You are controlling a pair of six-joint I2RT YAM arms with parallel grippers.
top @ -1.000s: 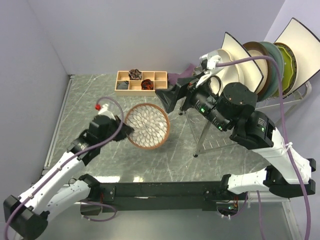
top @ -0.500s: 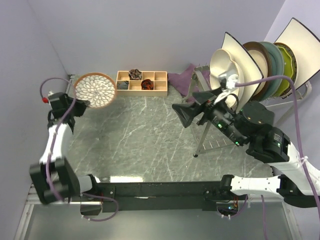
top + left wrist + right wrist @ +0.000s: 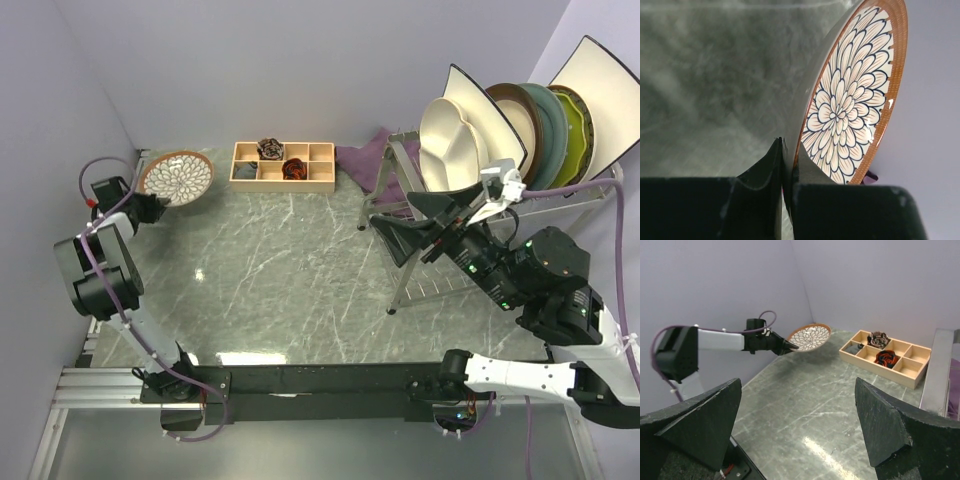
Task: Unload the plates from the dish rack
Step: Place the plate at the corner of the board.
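My left gripper (image 3: 152,205) is shut on the rim of the brown-rimmed petal-patterned plate (image 3: 176,176) and holds it at the table's far left corner; the plate also shows in the left wrist view (image 3: 850,95) and the right wrist view (image 3: 811,336). My right gripper (image 3: 412,222) is open and empty, in front of the silver wire dish rack (image 3: 430,275). In the rack stand a cream divided plate (image 3: 452,140), a white square plate (image 3: 495,125), a teal plate (image 3: 550,125), a yellow-green plate (image 3: 577,130) and another white square (image 3: 600,95).
A wooden compartment tray (image 3: 283,165) with small dark items sits at the back, also in the right wrist view (image 3: 887,357). A purple cloth (image 3: 362,160) lies beside the rack. Purple walls close the left and back.
My left arm has swung the petal plate from the table's middle out to the far left corner and lowered it. My right gripper has drawn back toward the rack.
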